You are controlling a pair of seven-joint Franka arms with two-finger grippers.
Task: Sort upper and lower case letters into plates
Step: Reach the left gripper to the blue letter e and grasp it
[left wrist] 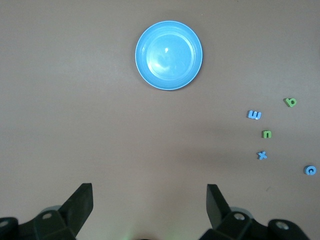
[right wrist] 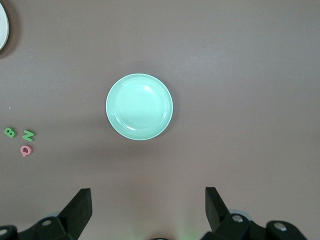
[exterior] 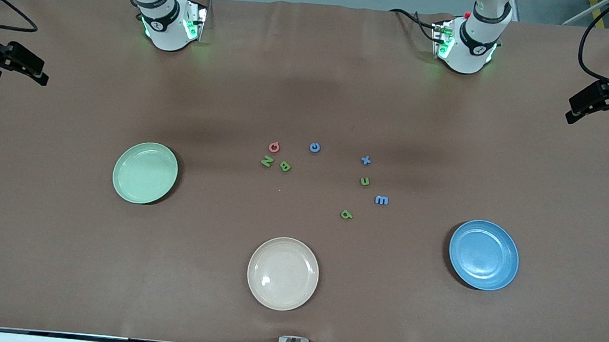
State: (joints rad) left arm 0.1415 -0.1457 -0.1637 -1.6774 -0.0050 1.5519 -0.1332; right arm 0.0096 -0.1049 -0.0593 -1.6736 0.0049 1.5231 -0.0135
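Observation:
Small foam letters lie mid-table. A pink Q (exterior: 274, 147), green N (exterior: 267, 161) and green B (exterior: 285, 166) sit together, with a blue C (exterior: 314, 147) beside them. Toward the left arm's end lie a blue x (exterior: 366, 160), green n (exterior: 365, 181), blue m (exterior: 382, 200) and a green b-like letter (exterior: 346, 214). The mint green plate (exterior: 145, 172) is at the right arm's end, the blue plate (exterior: 483, 255) at the left arm's end; both are empty. My left gripper (left wrist: 149, 192) hangs open high over bare table. My right gripper (right wrist: 147, 195) is likewise open and empty.
A cream-beige plate (exterior: 283, 273) sits empty near the table's front edge, nearer the front camera than the letters. My black grippers stick in over both table ends (exterior: 16, 63) (exterior: 600, 100). The arm bases (exterior: 168, 24) (exterior: 467, 47) stand along the top edge.

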